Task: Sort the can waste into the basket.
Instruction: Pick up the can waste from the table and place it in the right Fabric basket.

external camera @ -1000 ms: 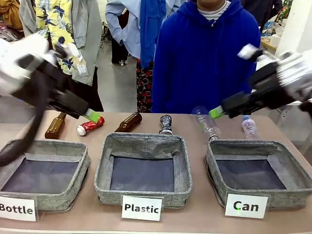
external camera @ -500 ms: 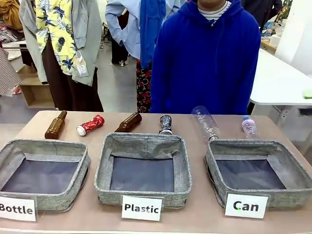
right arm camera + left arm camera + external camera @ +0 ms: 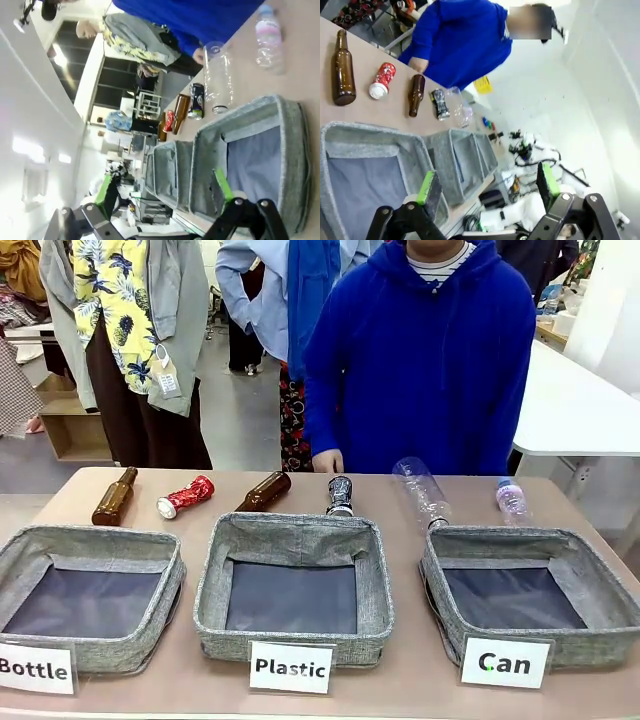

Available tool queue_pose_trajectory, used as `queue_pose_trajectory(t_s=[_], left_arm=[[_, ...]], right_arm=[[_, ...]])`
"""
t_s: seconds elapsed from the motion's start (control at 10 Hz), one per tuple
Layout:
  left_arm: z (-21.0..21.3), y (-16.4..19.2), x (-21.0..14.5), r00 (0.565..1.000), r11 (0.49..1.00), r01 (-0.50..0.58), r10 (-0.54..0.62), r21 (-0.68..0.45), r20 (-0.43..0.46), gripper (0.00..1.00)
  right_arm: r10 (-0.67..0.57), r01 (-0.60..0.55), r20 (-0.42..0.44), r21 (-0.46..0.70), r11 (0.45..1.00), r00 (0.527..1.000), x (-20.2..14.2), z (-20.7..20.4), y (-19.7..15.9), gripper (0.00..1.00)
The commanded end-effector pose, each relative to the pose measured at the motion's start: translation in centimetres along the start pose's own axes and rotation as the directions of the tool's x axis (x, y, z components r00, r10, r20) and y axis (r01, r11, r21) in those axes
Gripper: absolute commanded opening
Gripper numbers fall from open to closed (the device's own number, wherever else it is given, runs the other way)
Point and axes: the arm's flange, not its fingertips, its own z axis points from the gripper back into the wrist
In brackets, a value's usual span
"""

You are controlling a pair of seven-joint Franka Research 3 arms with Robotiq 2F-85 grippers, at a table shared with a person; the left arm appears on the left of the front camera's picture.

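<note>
Tabletop (image 3: 408, 682) bears the basket (image 3: 588, 647), red can (image 3: 186, 496) and black can (image 3: 340, 494); left claw (image 3: 487, 185) and right claw (image 3: 162, 187) gape empty.

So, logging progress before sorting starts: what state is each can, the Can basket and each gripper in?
Red can: crushed, lying on table.
Black can: crushed, lying on table.
Can basket: no cans inside.
Left gripper: open, holding nothing.
Right gripper: open, holding nothing.

shiny red can (image 3: 186, 496), black can (image 3: 340, 494) with silver-white markings, grey woven basket (image 3: 585, 645), dark lining (image 3: 515, 598), white card (image 3: 505, 662).
</note>
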Motion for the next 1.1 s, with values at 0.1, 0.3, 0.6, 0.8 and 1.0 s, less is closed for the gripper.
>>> queue_pose_trajectory(t_s=[0.1,0.3,0.6,0.8,1.0], left_arm=[[0.0,0.0,0.0,1.0,1.0,0.0,0.0,0.0,0.0,1.0],[0.0,0.0,0.0,1.0,1.0,0.0,0.0,0.0,0.0,1.0],[0.0,0.0,0.0,1.0,1.0,0.0,0.0,0.0,0.0,1.0],[0.0,0.0,0.0,1.0,1.0,0.0,0.0,0.0,0.0,1.0],[0.0,0.0,0.0,1.0,1.0,0.0,0.0,0.0,0.0,1.0]], right_arm=[[0.0,0.0,0.0,0.0,1.0,1.0,0.0,0.0,0.0,1.0],[0.0,0.0,0.0,0.0,1.0,1.0,0.0,0.0,0.0,1.0],[0.059,-0.062,-0.021,-0.169,0.984,0.998,-0.8,-2.9,2.2,1.0],[0.188,-0.227,-0.151,-0.32,0.92,0.971,-1.7,-9.7,8.7,1.0],[0.275,-0.388,-0.299,-0.443,0.808,0.914,-3.7,-19.3,14.6,1.0]])
